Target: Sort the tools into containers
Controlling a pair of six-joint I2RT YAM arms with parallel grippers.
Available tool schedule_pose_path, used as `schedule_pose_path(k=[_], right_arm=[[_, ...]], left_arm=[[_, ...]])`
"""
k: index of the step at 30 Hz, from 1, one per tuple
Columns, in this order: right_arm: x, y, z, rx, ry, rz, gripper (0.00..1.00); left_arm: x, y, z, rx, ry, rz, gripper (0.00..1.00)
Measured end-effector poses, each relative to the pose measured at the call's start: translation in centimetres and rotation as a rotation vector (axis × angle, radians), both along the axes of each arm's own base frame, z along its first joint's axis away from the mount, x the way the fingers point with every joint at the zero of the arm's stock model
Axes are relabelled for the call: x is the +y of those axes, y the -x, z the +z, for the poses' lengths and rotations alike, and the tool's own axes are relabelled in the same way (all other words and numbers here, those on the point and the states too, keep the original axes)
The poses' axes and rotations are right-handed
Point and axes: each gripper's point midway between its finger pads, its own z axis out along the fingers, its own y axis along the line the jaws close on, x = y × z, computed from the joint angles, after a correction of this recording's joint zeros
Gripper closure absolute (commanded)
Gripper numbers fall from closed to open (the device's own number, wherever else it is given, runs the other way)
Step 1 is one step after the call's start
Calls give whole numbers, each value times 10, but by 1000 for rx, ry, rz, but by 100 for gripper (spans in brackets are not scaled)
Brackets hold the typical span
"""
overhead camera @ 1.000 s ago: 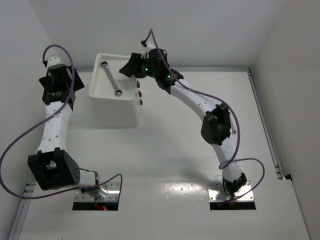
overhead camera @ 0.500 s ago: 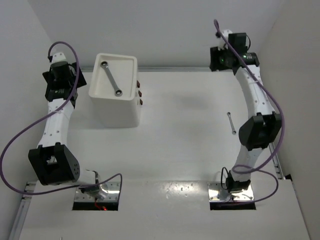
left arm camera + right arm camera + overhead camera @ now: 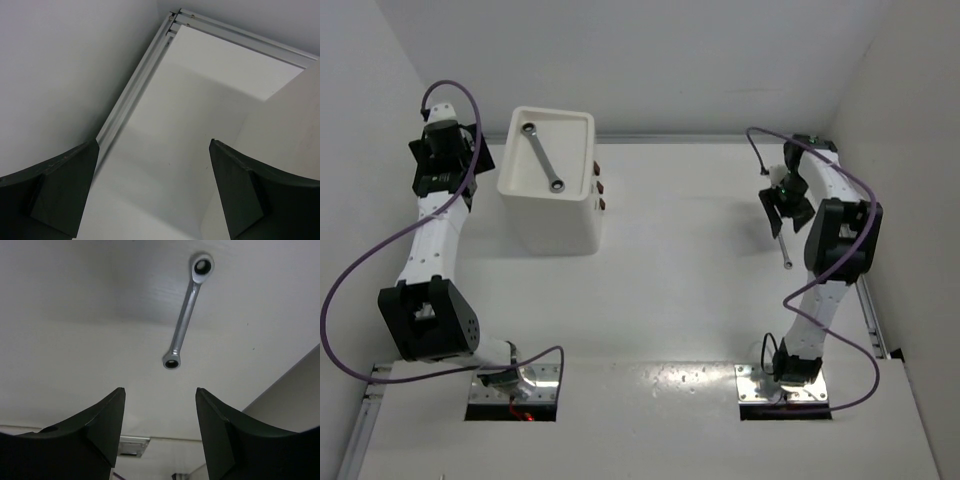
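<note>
One silver wrench (image 3: 542, 157) lies diagonally in the top tray of the white drawer unit (image 3: 550, 220), which has three dark-red knobs (image 3: 600, 187) on its right face. A second silver wrench (image 3: 784, 248) (image 3: 187, 312) lies flat on the table at the right. My right gripper (image 3: 785, 212) (image 3: 160, 390) hangs open just behind and above this wrench, with nothing between its fingers. My left gripper (image 3: 445, 162) (image 3: 153, 142) is open and empty to the left of the unit, whose white wall (image 3: 295, 125) shows at the right of the left wrist view.
A metal rail (image 3: 135, 95) runs along the table's left edge to the back corner. Another rail (image 3: 845, 250) borders the right edge, close to the right arm. White walls close in on three sides.
My right arm has swung from above the unit's tray across to the far right, then come down over the wrench on the table. The left gripper has shifted slightly toward the back.
</note>
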Motion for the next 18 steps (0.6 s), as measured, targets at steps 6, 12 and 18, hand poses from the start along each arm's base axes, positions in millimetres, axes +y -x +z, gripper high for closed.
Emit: schedule_pose_path(k=[6, 12, 18], right_arm=[[-16, 43, -30, 129, 29, -16, 46], [-19, 29, -37, 71, 36, -24, 51], [-21, 7, -55, 60, 31, -43, 51]], left_arm=[[-1, -2, -2, 1, 2, -4, 0], [-1, -5, -7, 10, 6, -8, 0], [-1, -8, -14, 25, 8, -10, 0]])
